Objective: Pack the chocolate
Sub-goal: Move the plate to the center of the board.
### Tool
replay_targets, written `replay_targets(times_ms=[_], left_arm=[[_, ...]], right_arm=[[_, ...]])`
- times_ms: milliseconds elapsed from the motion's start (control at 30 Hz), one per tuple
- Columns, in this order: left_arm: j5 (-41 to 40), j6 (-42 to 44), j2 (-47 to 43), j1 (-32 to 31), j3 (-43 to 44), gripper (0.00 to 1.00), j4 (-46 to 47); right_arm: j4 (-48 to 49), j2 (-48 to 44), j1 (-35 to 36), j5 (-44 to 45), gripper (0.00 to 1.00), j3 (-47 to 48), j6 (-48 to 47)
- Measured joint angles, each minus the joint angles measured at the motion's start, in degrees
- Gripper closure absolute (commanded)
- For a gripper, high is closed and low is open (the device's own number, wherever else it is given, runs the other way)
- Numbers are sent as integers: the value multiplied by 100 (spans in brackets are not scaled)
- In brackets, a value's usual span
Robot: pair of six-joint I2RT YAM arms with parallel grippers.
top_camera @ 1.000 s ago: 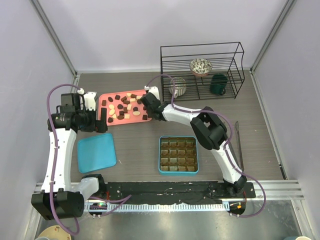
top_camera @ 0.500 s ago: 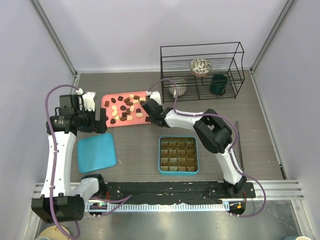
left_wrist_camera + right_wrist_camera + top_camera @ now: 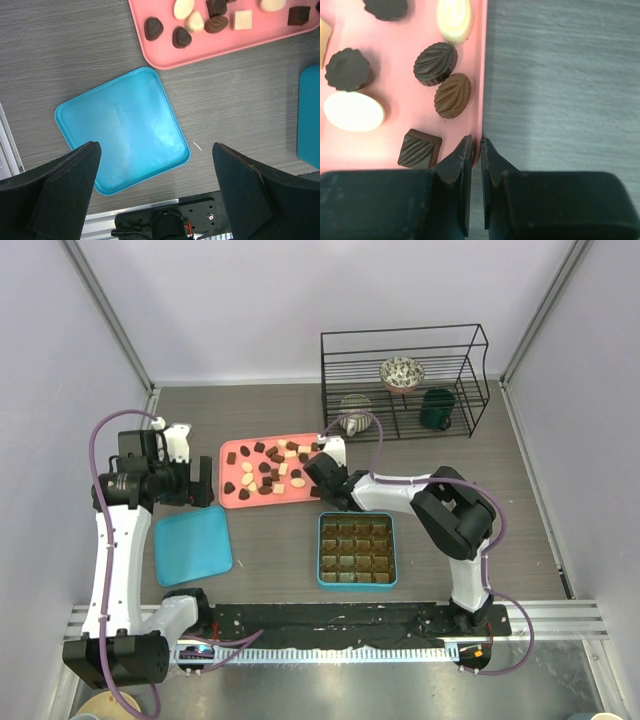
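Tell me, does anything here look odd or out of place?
The pink tray lies slightly askew, and the right gripper pinches its rim, not the chocolates. Nothing spilled: those in view all lie on it.

Left jaws wide apart — right jaws pinched.

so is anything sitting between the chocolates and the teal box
Nothing visible. Only bare table separates the pink tray of chocolates from the open teal box; its lid lies off to the left. The right end effector is clamped on the tray's rim.
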Motion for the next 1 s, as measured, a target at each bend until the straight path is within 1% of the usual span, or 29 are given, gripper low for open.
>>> replay_targets(times_ms=[133,333,533,667,800,1000], left_arm=[[13,-2,-11,0,0,0,-2],[92,-9,-11,0,0,0,0],[188,-26,-11,0,0,0,2],[229,-24,-11,0,0,0,4],[240,-7,-11,0,0,0,2],[466,4,-11,0,-22,0,2]], right_arm=[[76,-345,2,-15,85,-479,157],[-153,-896,0,-28,85,-1078,240],[-367,-1110,0,-7,86,-1276,426],[-439,-1121,-22,-11,91,-1279,675],[-452,-1189,-55,-4,92,-1355,997],[-459,-1757,-205,-2,92,-2022,1497]])
